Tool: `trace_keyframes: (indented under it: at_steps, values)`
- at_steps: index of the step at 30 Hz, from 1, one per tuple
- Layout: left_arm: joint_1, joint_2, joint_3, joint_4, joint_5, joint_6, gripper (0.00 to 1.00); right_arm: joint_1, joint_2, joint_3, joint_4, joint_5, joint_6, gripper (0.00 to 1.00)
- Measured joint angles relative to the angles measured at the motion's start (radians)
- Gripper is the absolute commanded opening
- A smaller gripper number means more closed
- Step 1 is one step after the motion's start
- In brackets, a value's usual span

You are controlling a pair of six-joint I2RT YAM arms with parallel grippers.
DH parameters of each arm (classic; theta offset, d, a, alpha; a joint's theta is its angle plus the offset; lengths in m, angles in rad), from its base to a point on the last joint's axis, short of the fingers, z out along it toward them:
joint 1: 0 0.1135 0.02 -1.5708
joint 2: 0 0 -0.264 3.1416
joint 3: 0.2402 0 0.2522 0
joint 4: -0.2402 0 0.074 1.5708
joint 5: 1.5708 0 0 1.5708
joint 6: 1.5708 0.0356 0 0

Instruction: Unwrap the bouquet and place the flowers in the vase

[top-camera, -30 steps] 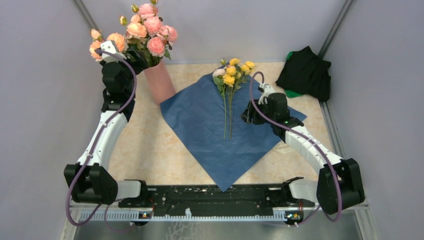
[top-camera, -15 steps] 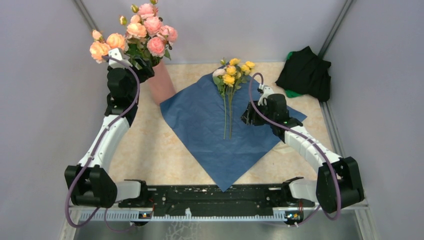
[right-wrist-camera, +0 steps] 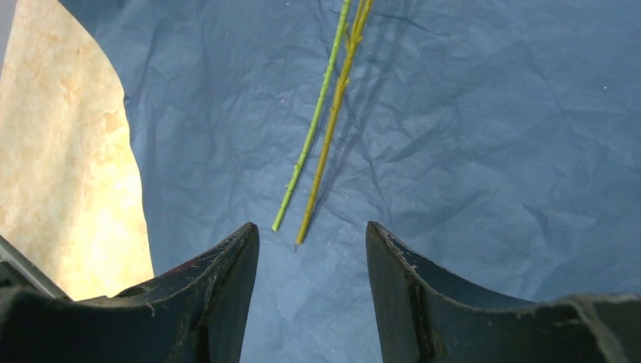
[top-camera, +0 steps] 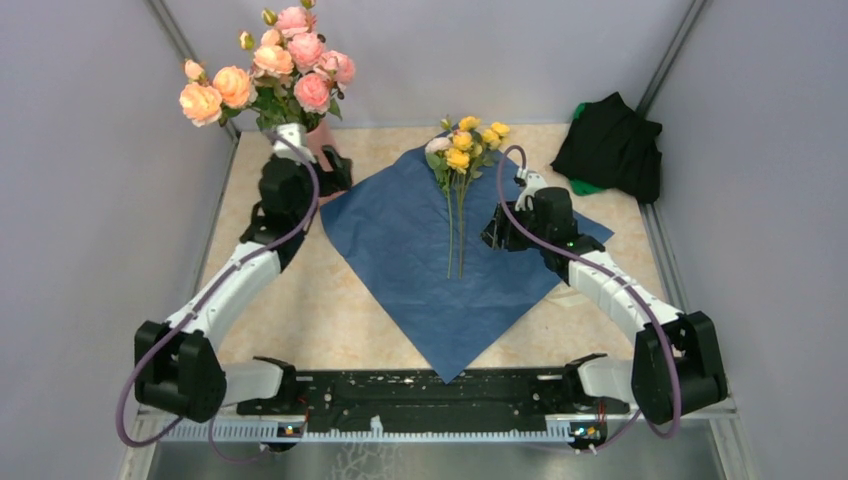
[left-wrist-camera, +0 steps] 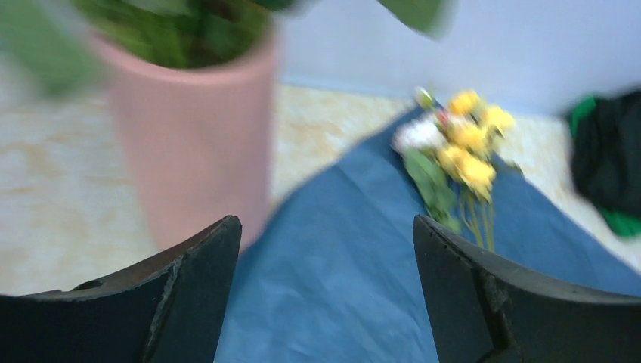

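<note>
Blue paper (top-camera: pixel 400 250) lies unfolded flat, leaving the flowers (top-camera: pixel 462 150) loose, stem tips just ahead of the right claw (right-wrist-camera: pixel 310 231), whose jaws stand apart and empty, seemingly poised to pinch them. Left claw (left-wrist-camera: pixel 325 223), wide open and empty, faces the vase (left-wrist-camera: pixel 200 144) just ahead-left.

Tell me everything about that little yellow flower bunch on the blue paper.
The small bunch of yellow and pale pink flowers lies flat on the spread, creased blue paper sheet: blooms farthest from the robot, thin green stems trailing back toward it. The right gripper, open, is near the stem tips, not holding them.
</note>
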Motion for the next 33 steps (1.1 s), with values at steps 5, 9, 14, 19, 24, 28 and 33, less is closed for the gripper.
trace_keyframes:
  at_steps: [5, 9, 14, 19, 24, 28, 33]
  values:
    - [-0.206, 0.103, 0.017, -0.043, -0.001, 0.045, 0.83, 0.000, 0.005, 0.000, 0.005, -0.005, 0.001, 0.54]
    - [-0.272, 0.196, 0.064, -0.084, 0.016, 0.015, 0.76, 0.000, 0.005, 0.000, 0.005, -0.002, 0.000, 0.54]
    - [-0.274, 0.380, 0.301, -0.240, 0.031, -0.093, 0.76, 0.000, 0.003, 0.000, 0.004, 0.004, 0.000, 0.54]
    - [-0.296, 0.618, 0.640, -0.423, 0.074, -0.129, 0.73, 0.000, -0.008, 0.000, 0.002, 0.009, 0.000, 0.54]
    - [-0.375, 0.816, 0.864, -0.567, 0.076, -0.130, 0.71, -0.002, -0.048, 0.000, -0.019, 0.021, -0.002, 0.54]
    - [-0.429, 0.957, 1.009, -0.658, 0.087, -0.134, 0.68, -0.008, -0.099, 0.000, -0.063, 0.047, -0.003, 0.54]
    - [-0.468, 1.037, 1.085, -0.705, 0.098, -0.152, 0.67, -0.010, -0.176, 0.000, -0.105, 0.092, 0.000, 0.54]
